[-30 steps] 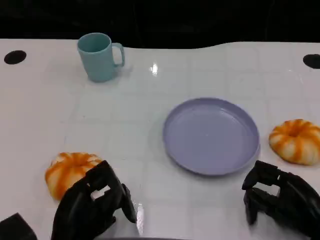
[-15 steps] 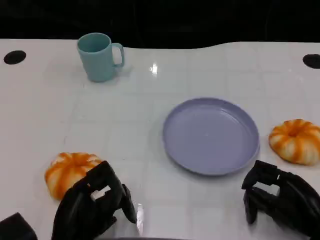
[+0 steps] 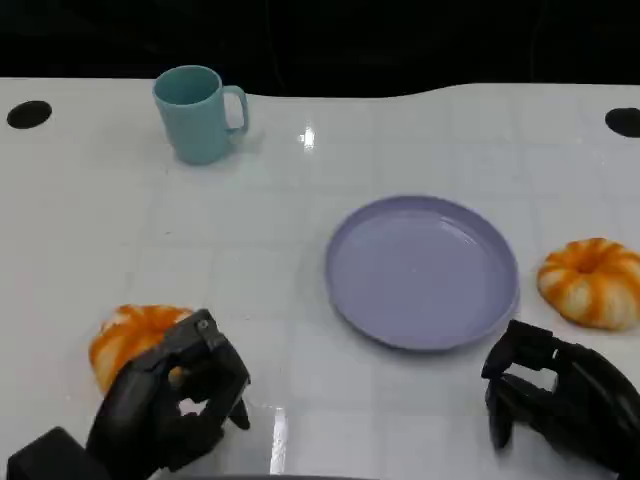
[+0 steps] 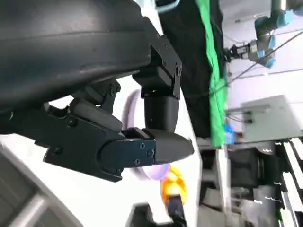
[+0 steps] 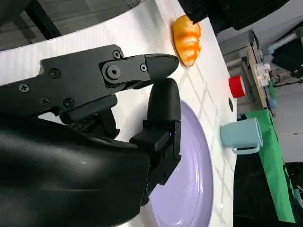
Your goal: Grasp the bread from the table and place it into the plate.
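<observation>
- You have two orange-and-white striped breads on the desk (image 3: pixel 300 260). The left bread (image 3: pixel 125 335) lies at the near left and the right bread (image 3: pixel 590 282) lies at the right edge, just beside the plate (image 3: pixel 420 272).
- Both breads are round, ring-like buns lying flat with the dimple up, so you get no clear long axis or pointing direction from either.
- Your left robot hand (image 3: pixel 165 405) sits just in front of the left bread, with its fingers curled in over the bread's near edge. Whether it touches the bread cannot be told from the head view; it grasps nothing.
- Your right robot hand (image 3: pixel 560 400) rests near the desk's front edge, in front of the plate's right side and well short of the right bread. Its fingers are curled in on nothing, clenched.
- The lavender plate lies flat between the two breads, nearer the right one, with nothing on it.
- A teal mug (image 3: pixel 195 113) stands upright at the far left, handle pointing right.
- The desk is glossy white with faint grid lines, a bright light glare near the mug, and a black round hole at each far corner.
- In the right wrist view you see a red cylinder (image 5: pixel 236 86) beyond the desk edge; in the left wrist view, green cloth (image 4: pixel 210 71) and a blue-jointed robot arm (image 4: pixel 265 35) stand in the room.
</observation>
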Motion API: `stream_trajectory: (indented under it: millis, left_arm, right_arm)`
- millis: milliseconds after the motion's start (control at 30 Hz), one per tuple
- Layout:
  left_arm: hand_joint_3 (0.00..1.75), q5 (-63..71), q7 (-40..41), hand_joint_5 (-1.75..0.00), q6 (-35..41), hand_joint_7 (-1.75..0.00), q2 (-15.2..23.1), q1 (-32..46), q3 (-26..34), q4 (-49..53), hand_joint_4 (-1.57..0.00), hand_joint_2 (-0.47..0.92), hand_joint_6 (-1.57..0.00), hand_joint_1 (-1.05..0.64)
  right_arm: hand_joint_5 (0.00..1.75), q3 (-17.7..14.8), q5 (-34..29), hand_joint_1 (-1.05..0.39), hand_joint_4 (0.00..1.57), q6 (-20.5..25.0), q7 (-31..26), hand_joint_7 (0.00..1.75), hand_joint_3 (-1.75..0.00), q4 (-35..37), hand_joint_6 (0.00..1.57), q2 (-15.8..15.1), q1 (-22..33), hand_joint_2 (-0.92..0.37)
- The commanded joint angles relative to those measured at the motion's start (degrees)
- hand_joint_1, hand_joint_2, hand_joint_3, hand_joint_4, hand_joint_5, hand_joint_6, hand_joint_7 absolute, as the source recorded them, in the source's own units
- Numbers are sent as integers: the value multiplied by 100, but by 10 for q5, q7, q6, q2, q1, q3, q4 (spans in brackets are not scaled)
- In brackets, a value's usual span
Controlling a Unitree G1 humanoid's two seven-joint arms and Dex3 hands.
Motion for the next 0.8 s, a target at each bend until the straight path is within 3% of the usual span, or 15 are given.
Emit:
stream_trajectory:
  millis: [33,233,400,567,800]
  left_arm:
    - [44,123,57,-145,11,-92,59,14,-9,-69,-54,92,-53,-50]
    - [34,328,123,-115,48,-47,135,24,-23,-160,-42,92,-46,-48]
    - [26,437,162,-99,70,-31,180,26,-35,-203,-29,92,-42,-44]
    - [17,544,118,-71,156,-14,223,26,-37,-288,-18,92,-45,-42]
    - [3,634,32,-38,237,-1,265,-5,-65,-324,-6,81,-27,-34]
  right_arm:
    - [175,4,-9,-56,71,4,-10,146,-20,-1,69,0,3,-92]
    - [175,8,-7,-56,71,5,-9,145,-21,0,69,3,1,-92]
    - [175,9,-7,-54,70,4,-9,147,-21,3,68,4,-1,-92]
    - [175,12,-13,-56,70,-4,-13,148,-21,5,67,5,-2,-92]
    - [175,10,-17,-57,70,-11,-13,148,-21,18,67,6,-8,-92]
